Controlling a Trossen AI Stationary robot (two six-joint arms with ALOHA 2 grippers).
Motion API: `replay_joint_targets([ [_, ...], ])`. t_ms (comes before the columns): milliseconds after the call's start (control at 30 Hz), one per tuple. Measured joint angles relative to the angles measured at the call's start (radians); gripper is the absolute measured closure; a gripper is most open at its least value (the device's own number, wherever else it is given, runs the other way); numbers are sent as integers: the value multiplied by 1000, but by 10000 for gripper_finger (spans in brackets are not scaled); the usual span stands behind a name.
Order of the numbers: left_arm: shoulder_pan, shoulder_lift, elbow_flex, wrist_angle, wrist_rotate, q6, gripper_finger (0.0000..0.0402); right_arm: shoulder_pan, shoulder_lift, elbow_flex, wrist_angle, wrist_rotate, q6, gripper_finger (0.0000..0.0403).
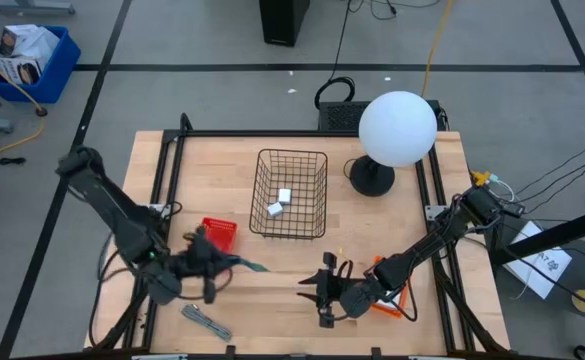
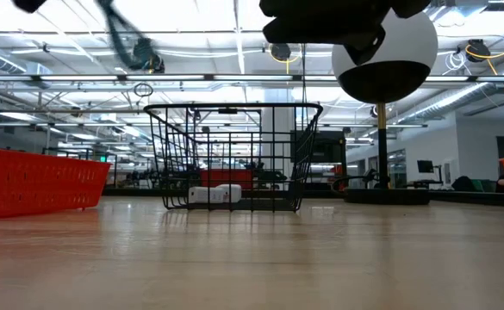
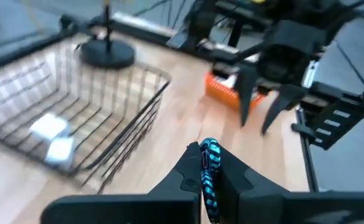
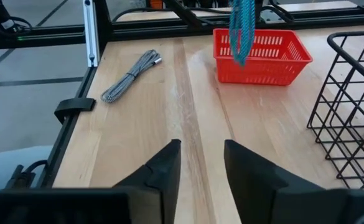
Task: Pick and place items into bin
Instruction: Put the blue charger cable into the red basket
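My left gripper (image 1: 210,264) is shut on a bundled teal cord (image 1: 249,266) above the table's near left part, near the red basket (image 1: 219,232). In the right wrist view the teal cord (image 4: 241,28) shows in front of the red basket (image 4: 262,53). My right gripper (image 1: 322,292) hovers open over bare wood near the table's near edge, its fingers (image 4: 163,168) apart. The black wire bin (image 1: 290,193) stands mid-table with two little white blocks (image 1: 279,203) lying on its floor. A grey braided cable (image 1: 205,322) lies flat near the near left corner. My left gripper pinches the teal cord between its two fingers (image 3: 188,171), and the patterned teal cord (image 3: 209,163) shows in the slit between them. The cord is lifted clear of the table, and its free end (image 1: 263,268) sticks out toward the table's right.
A lamp with a white globe (image 1: 397,128) and a black base (image 1: 372,178) stands right of the bin. An orange tray (image 1: 387,300) sits under my right arm. Black rails (image 1: 167,170) run along the table's sides. Bare wood lies between the two grippers.
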Motion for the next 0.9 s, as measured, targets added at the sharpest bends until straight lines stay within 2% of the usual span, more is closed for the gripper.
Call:
replay_joint_targets([
  [133,-2,-111,0,-230,57,-187,388,-2,0,0,0,0,0,280],
  [300,17,-237,0,-472,148,-322,375,-2,0,0,0,0,0,284],
  [567,112,-378,0,-848,342,-568,388,-7,0,0,0,0,0,284],
  [667,165,-394,0,-914,403,-601,371,-15,0,0,0,0,0,286],
  [767,217,-390,0,-913,445,-571,357,-21,0,0,0,0,0,288],
  [900,274,-370,0,-899,532,-519,365,-26,0,0,0,0,1,287],
])
